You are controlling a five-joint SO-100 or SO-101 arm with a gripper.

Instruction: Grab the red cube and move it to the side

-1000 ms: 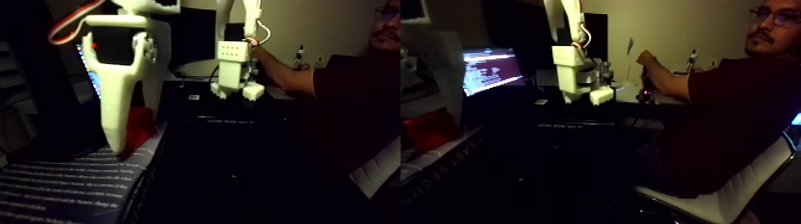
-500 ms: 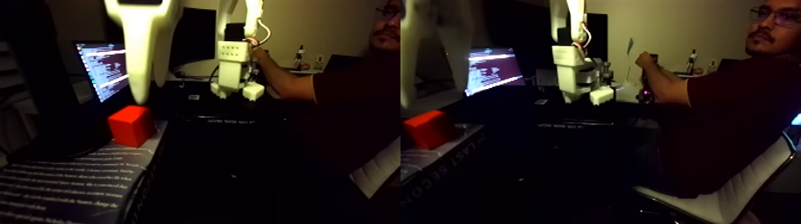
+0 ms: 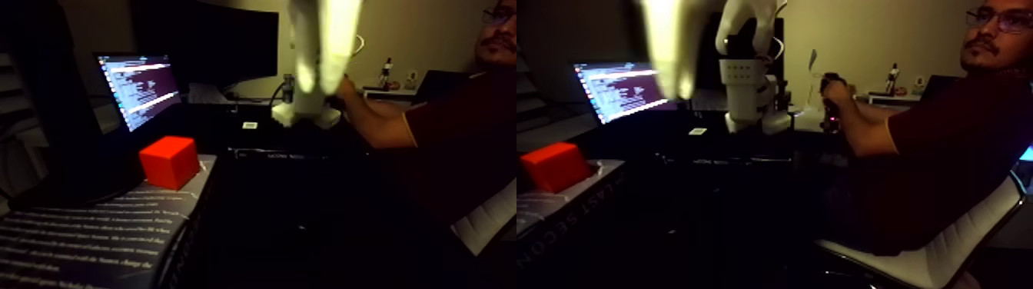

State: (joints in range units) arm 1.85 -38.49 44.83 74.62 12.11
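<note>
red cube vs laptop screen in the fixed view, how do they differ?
The red cube is a solid matte block, unlit; the laptop screen is a flat panel glowing with text lines. The cube sits low on a printed box; the screen stands tilted behind it. Both are left of the blurred white pincer.

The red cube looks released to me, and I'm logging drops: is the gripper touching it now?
Apart. In the fixed view, the blurred white gripper hangs high up right of the red cube, which sits alone on the printed book, dark background between them.
</note>
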